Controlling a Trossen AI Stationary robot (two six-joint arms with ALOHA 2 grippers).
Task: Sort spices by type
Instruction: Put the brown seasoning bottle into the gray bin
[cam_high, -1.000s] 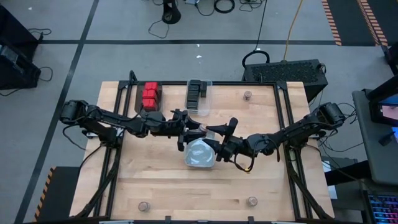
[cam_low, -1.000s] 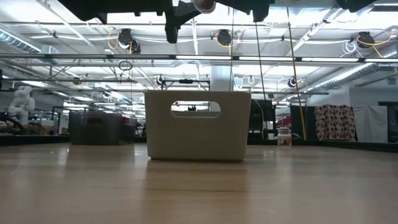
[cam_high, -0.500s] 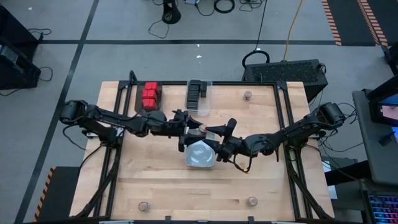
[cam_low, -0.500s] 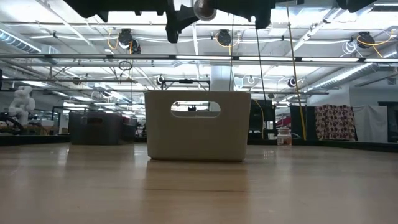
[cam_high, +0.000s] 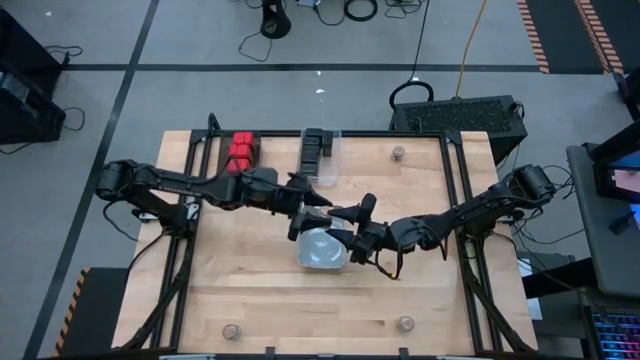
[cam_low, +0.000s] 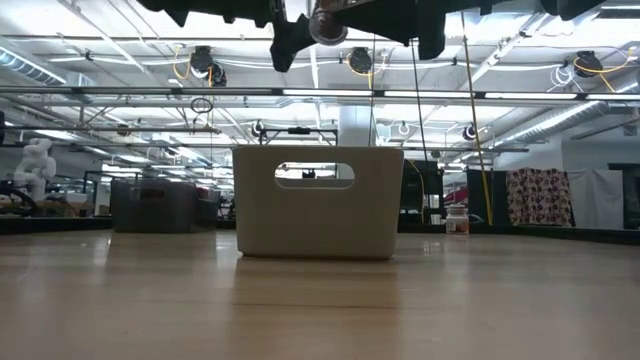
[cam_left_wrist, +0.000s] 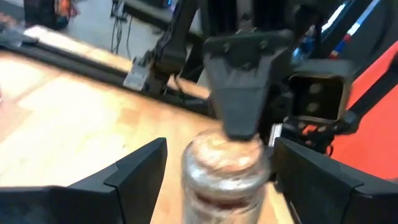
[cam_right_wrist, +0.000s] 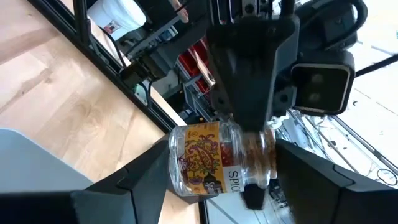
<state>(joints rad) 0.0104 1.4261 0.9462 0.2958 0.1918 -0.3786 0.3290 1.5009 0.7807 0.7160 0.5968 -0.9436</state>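
Observation:
A small round jar (cam_right_wrist: 208, 158) with a brownish top and a yellow label hangs in the air above the white bin (cam_high: 305, 258); it also shows in the left wrist view (cam_left_wrist: 225, 171) and the low view (cam_low: 325, 25). My right gripper (cam_right_wrist: 221, 155) is shut on it, coming from the table's right. My left gripper (cam_left_wrist: 221, 162) comes from the left, open, one finger on either side of the jar's body; I cannot tell whether they touch. Red boxy spices (cam_high: 241, 152) stand at the far left. Black ones (cam_high: 316, 150) sit in a clear bin. My right gripper pinches the jar lengthwise between its two fingers, one on the brownish top (cam_left_wrist: 227, 140) and one on the opposite end (cam_right_wrist: 174, 163). The fingers come level from the table's right. The jar is lifted clear, high above the white bin.
The white bin (cam_low: 318, 205) with a handle slot stands at mid-table under both grippers. A round jar (cam_high: 398, 153) stands at the far right, also in the low view (cam_low: 457, 220). Two more small round things stand near the front edge (cam_high: 405, 322) (cam_high: 231, 330).
My left arm has barely moved, its gripper opening a little by the jar. My right gripper has sunk a little with the jar and edged toward the left.

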